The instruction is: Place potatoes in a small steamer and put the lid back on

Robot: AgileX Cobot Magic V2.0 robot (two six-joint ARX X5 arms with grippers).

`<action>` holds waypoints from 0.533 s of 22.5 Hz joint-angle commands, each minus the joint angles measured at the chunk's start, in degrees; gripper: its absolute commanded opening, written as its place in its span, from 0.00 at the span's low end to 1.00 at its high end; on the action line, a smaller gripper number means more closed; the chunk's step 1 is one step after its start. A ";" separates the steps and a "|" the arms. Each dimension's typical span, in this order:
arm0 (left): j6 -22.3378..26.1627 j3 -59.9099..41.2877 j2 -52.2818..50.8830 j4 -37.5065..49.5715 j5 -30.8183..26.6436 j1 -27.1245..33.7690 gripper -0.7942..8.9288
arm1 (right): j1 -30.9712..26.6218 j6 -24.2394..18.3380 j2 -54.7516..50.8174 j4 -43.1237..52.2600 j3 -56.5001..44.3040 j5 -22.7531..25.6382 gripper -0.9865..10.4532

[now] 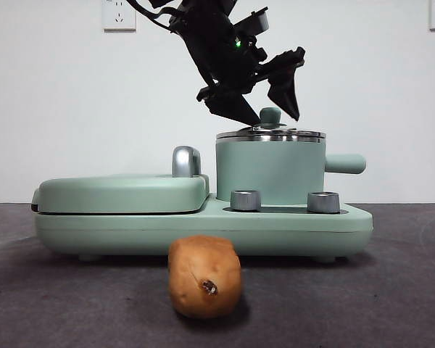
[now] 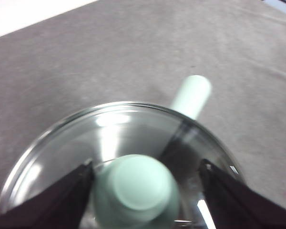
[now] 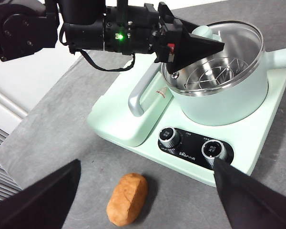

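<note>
The small steamer [image 1: 270, 170] stands on the right of the mint-green cooker base [image 1: 203, 225], and the glass lid [image 1: 270, 134] sits on it. My left gripper [image 1: 264, 101] hovers open just above the lid, one jaw on either side of the green knob [image 2: 136, 188], not closed on it. The steamer [image 3: 224, 102], the lid [image 3: 229, 52] and the left gripper [image 3: 200, 40] also show in the right wrist view. The potato [image 1: 204, 277] lies on the table in front of the base. My right gripper [image 3: 145, 200] is open, high above the potato [image 3: 127, 199].
The flat griddle [image 1: 123, 192] with a silver handle [image 1: 186, 161] fills the left of the base. Two steel dials [image 1: 245, 199] sit on the front of the base. The steamer's side handle [image 1: 344, 163] sticks out to the right. The table's edge [image 3: 33, 129] runs behind the griddle.
</note>
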 commanded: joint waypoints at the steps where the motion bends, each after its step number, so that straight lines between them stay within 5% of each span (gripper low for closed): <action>1: 0.15 1.49 1.25 -0.07 -0.33 -0.74 0.34 | 0.09 0.20 0.17 0.48 0.98 -0.17 0.47; 6: 1.79 1.49 1.25 0.13 -2.49 -0.94 0.16 | 0.09 0.20 0.17 0.46 0.98 -0.20 0.47; 12: 2.99 1.62 1.11 0.31 -3.10 -1.11 0.14 | 0.09 0.20 0.17 0.46 0.98 -0.17 0.47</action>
